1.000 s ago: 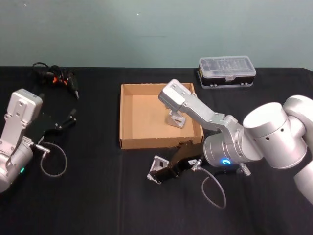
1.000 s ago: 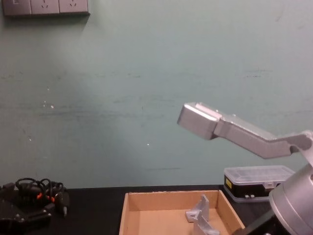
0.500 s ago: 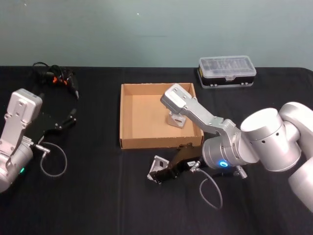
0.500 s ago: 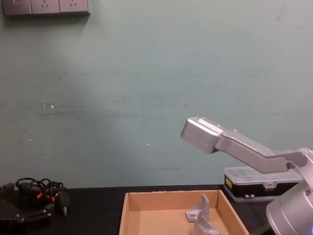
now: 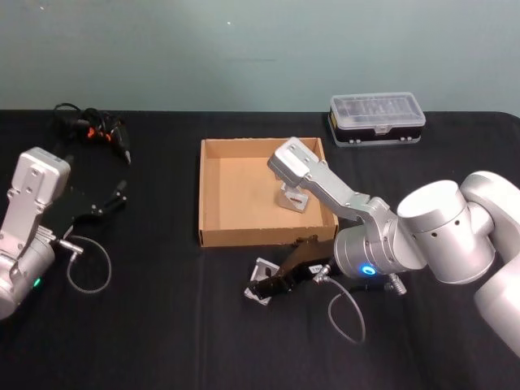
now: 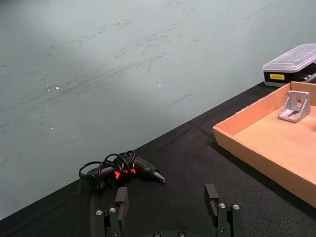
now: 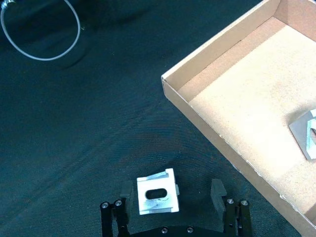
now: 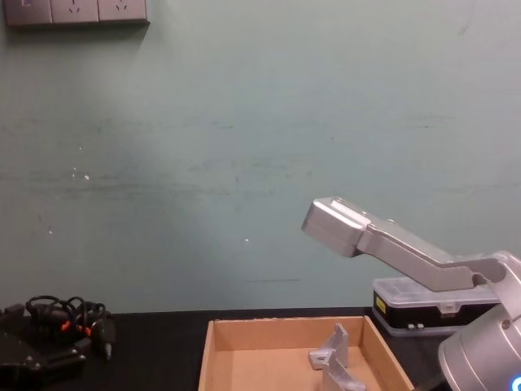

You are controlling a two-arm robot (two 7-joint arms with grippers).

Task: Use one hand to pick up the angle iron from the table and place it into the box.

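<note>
Well left of the box (image 5: 201,195), our left gripper (image 6: 168,207) sits parked, spread and empty. One bracket (image 5: 294,199) already stands inside the box. The angle iron (image 7: 157,197) lies on the table just before the box's front wall, ungrasped between the parted fingers of our right gripper (image 7: 172,187). Since half a second ago, the right arm has sunk slightly.

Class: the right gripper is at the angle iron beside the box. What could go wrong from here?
The angle iron sits off-centre between the open fingers of the right gripper; closing may twist or shove it.
The wall of the box stands close by; a low carry could catch it.
The drop might land on the iron already inside.
</note>
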